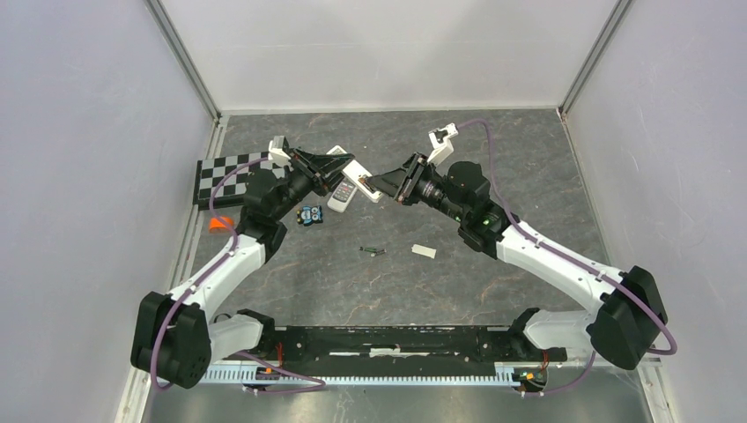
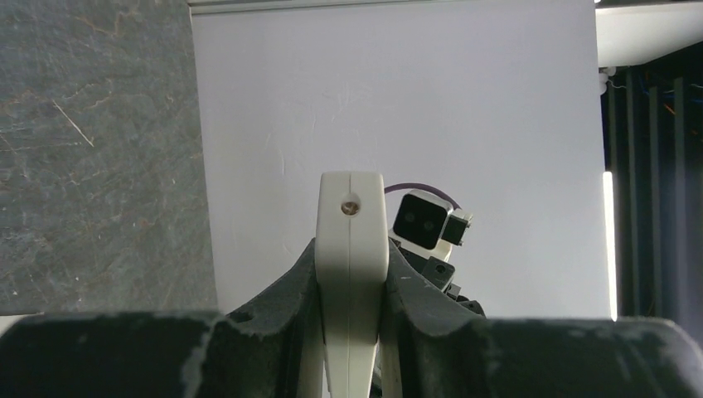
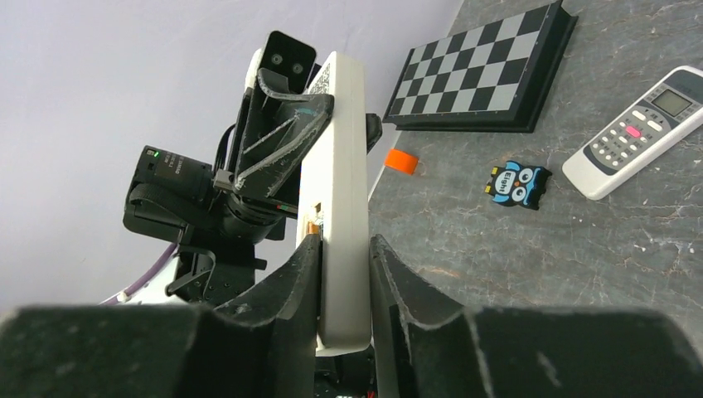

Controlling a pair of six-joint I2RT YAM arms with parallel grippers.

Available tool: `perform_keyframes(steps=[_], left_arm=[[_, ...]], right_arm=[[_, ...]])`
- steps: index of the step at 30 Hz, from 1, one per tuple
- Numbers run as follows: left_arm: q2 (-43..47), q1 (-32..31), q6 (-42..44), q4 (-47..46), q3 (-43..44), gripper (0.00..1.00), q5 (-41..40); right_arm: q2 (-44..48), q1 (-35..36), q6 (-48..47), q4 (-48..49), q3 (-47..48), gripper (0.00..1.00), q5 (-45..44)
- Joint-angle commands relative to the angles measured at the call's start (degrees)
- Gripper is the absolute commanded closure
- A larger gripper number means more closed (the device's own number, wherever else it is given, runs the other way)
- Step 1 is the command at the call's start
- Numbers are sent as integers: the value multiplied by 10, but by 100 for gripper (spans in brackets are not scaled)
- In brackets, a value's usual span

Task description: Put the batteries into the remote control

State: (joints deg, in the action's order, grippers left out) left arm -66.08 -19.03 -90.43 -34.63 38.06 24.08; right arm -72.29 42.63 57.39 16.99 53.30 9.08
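Remote control (image 3: pixel 344 166) in left jaws, right jaws; owl (image 3: pixel 516 184) reads "Eight".

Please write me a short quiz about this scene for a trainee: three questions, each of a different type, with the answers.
1. True or false: the left gripper and the right gripper are both closed on the same white remote.
2. Choose one. What lies on the table just left of the small white piece?
A) a battery
B) a screwdriver
C) a cup
3. Short answer: how many remotes are in view?

Key:
1. True. Each gripper pinches one end.
2. A
3. Two. The second remote lies on the table, buttons up, near the owl figure.
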Motion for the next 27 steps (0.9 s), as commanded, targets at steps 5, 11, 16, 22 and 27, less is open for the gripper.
perform_keyframes(steps=[5,11,16,22,27], left_arm=[[13,-3,76,-15,51,98,44],[13,-2,155,16,63,98,71],[9,-1,194,-4,62,98,102],[12,1,221,-5,64,98,119],[19,7,245,21,66,98,116]], right_arm=[[-14,-2,-25,-20,8,77,-7],[26,-10,-54,48,-14,30,4],[55,-23,-78,127,-42,27,54],[75,-27,-174,96,-41,28,95],[80,-27,-282,-11,-19,29,84]])
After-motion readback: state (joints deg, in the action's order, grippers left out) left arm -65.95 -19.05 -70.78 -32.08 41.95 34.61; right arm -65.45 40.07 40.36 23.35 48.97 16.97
